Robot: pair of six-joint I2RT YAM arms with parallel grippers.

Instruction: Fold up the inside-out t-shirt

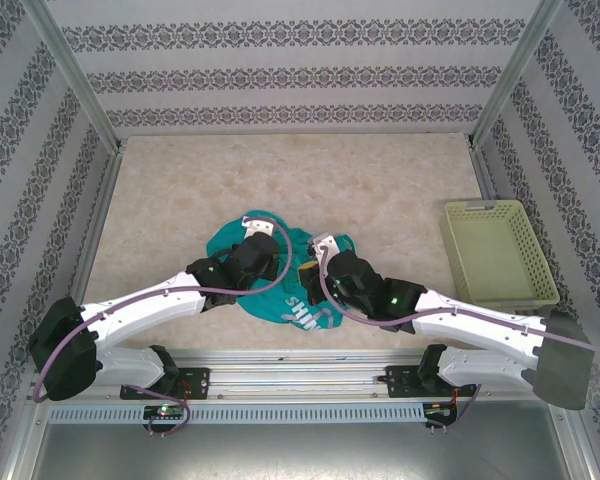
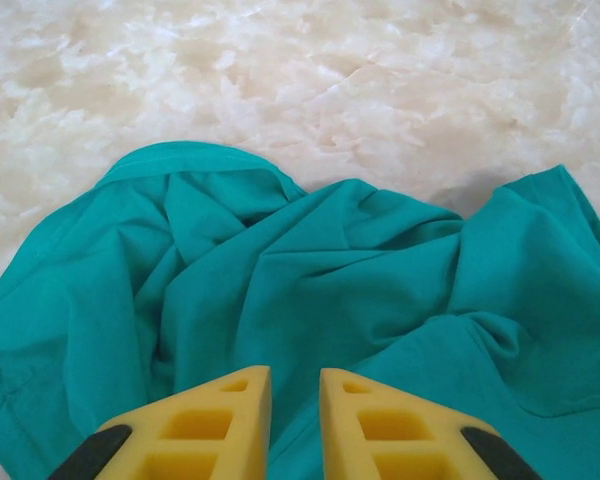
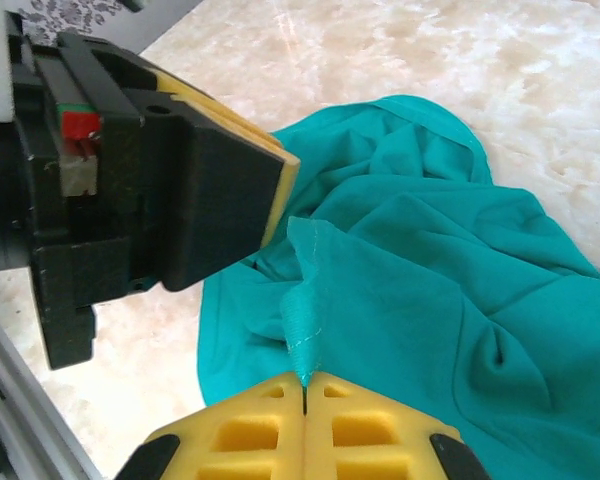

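Seen from the overhead camera, the inside-out t-shirt (image 1: pixel 290 243) lay as a crumpled teal heap on the pale marbled table (image 1: pixel 280 170). It sat at the lower middle of the frame, close to the near edge. Some white lettering (image 1: pixel 315 318) showed on the lower right part of the heap. A pale yellow-green basket (image 1: pixel 485 207) stood at the right of the frame, well apart from the shirt.

Both arms reached in from the bottom corners and met over the cloth. The left gripper (image 1: pixel 265 228) sat on the upper left part of the heap and the right gripper (image 1: pixel 318 245) on its upper right part.

In the right wrist view, the right gripper's yellow fingers (image 3: pixel 250 430) at the bottom centre were pressed together. A raised fold of the shirt's hemmed edge was pinched in the seam between them. The black body and yellow pad of the left gripper filled the upper left, its tip just beside that raised fold.

In the left wrist view, the left gripper's two yellow fingers (image 2: pixel 230 400) stood at the bottom centre with a narrow gap between them. Rumpled teal cloth lay beneath them and spread across the lower two thirds of the frame. Those fingers held no cloth.
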